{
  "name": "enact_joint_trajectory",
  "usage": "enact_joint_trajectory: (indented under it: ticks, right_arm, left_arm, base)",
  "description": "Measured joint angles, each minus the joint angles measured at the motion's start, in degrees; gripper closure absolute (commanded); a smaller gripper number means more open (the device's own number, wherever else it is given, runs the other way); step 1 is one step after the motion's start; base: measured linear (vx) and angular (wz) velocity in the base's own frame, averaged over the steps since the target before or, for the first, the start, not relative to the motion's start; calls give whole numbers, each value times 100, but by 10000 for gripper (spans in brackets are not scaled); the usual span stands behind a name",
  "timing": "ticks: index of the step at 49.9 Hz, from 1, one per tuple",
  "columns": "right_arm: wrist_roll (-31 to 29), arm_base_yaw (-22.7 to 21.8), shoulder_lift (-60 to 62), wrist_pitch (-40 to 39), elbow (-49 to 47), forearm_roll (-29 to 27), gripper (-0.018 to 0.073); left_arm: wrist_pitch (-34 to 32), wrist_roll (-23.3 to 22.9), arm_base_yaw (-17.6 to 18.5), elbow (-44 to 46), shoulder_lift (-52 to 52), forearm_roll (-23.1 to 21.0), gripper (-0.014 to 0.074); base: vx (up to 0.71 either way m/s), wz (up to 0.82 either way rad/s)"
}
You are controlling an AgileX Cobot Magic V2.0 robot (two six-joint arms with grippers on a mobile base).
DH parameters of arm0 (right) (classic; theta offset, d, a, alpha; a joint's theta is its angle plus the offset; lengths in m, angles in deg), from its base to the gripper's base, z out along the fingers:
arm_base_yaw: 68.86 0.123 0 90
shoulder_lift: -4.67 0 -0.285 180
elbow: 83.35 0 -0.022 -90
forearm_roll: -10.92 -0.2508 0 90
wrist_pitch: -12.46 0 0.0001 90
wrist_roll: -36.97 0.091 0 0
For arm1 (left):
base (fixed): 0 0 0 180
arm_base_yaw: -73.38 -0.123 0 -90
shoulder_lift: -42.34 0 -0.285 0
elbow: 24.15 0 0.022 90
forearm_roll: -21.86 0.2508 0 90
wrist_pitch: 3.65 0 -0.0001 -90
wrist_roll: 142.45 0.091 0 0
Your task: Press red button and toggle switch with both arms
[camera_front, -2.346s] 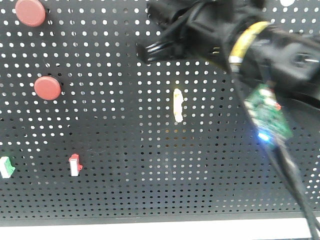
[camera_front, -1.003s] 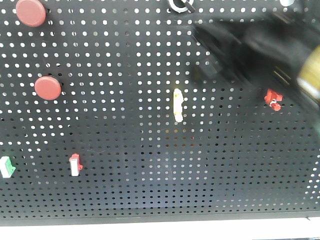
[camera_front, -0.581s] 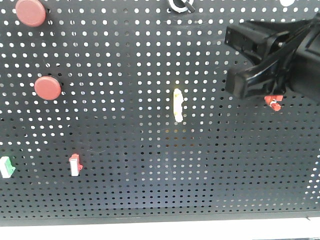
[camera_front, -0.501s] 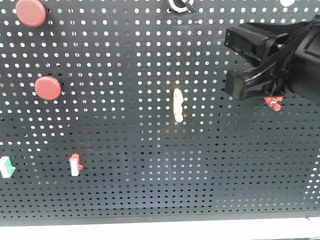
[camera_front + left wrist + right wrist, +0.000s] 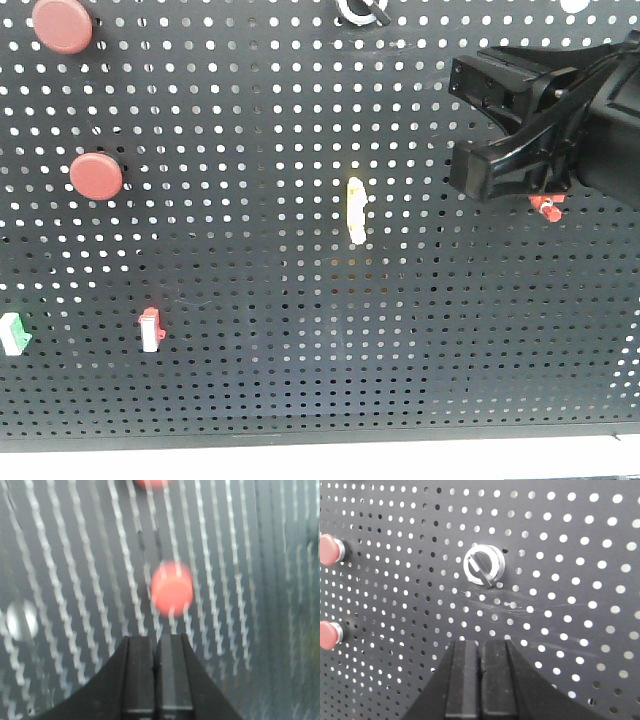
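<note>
Black pegboard point(image 5: 250, 330) fills the front view. Right gripper point(image 5: 500, 130), which swept in from the upper middle about two seconds ago, now sits steady at the right with its jaws below and to the right of the toggle switch point(image 5: 546, 207); wrist view shows its jaws together. Left gripper point(image 5: 156, 652), jaws together, faces a red button point(image 5: 172, 589) but isn't touching it. I'd say neither press has landed.

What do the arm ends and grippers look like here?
The right arm is bulky, matte black and angular, its end blocky. Each wrist view shows two flat, squared black fingers: left gripper, right gripper. No markings, stickers or cables show on them.
</note>
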Motion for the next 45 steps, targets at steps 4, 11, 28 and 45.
enact_joint_trajectory:
  ticks: [4,11,28,45]
  right_arm:
    - [0,0,0,0,0,0,559]
    - [0,0,0,0,0,0,559]
    - [0,0,0,0,0,0,559]
    - [0,11,0,16,5,0,559]
  left_arm:
    - [-546,0,-405,-867,416,-21,594]
    - [-1457,0,-1018,-2611,1314,-21,594]
    - [-1710,-44,-1314,-6049,4067,-46,594]
    - [-1192,-59,-1365,-6524,4914,-702,594]
  base:
    - [0,0]
    - [0,0]
    - [0,0]
    - [0,0]
